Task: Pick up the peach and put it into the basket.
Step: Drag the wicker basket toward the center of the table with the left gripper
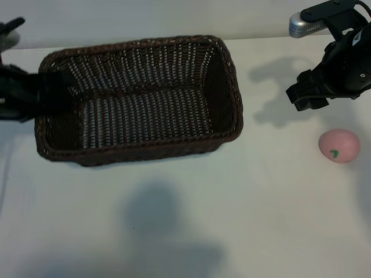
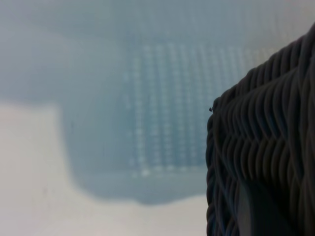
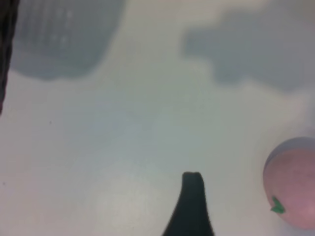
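Observation:
The peach (image 1: 339, 145), small, pale pink with a green leaf mark, lies on the white table at the right, well apart from the basket. The dark-brown wicker basket (image 1: 229, 75) is held up off the table left of centre. My left gripper (image 1: 45, 92) is shut on the basket's left rim, one finger inside the wall. The left wrist view shows that woven wall (image 2: 266, 147) from very close. My right gripper (image 1: 305, 95) hangs open above the table, just behind and left of the peach, holding nothing. In the right wrist view one dark finger (image 3: 193, 196) shows, with the peach (image 3: 293, 191) off to its side.
A white tabletop (image 1: 174, 231) stretches in front of the basket and between basket and peach. A dark strip of the basket (image 3: 5, 49) shows in the right wrist view. The right arm's silver-and-black body (image 1: 324, 20) rises at the back right.

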Motion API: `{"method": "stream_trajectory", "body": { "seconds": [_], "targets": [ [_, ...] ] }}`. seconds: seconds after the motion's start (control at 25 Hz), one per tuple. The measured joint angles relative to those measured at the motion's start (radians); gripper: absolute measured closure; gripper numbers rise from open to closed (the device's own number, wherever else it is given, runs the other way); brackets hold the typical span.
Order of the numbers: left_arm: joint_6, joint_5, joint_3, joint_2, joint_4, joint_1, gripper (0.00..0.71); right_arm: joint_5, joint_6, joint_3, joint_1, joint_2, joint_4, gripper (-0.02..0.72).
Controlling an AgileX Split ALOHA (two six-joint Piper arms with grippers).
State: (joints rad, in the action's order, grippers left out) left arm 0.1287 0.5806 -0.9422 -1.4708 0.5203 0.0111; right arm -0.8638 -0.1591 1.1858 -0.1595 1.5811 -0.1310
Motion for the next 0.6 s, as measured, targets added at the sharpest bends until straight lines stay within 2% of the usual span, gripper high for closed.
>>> {"method": "stream_trajectory", "body": {
  "seconds": [0.28, 0.48, 0.6],
  "targets": [
    [0.02, 0.015, -0.11, -0.128, -0.014, 0.01, 0.553, -0.001, 0.0, 0.0, 0.0, 0.0, 0.0, 0.122],
    [0.007, -0.001, -0.176, -0.208, -0.016, 0.077, 0.553, -0.001, 0.0, 0.0, 0.0, 0.0, 0.0, 0.122],
    [-0.027, -0.047, -0.197, -0.252, -0.015, 0.118, 0.553, -0.001, 0.0, 0.0, 0.0, 0.0, 0.0, 0.122]
  ]
}}
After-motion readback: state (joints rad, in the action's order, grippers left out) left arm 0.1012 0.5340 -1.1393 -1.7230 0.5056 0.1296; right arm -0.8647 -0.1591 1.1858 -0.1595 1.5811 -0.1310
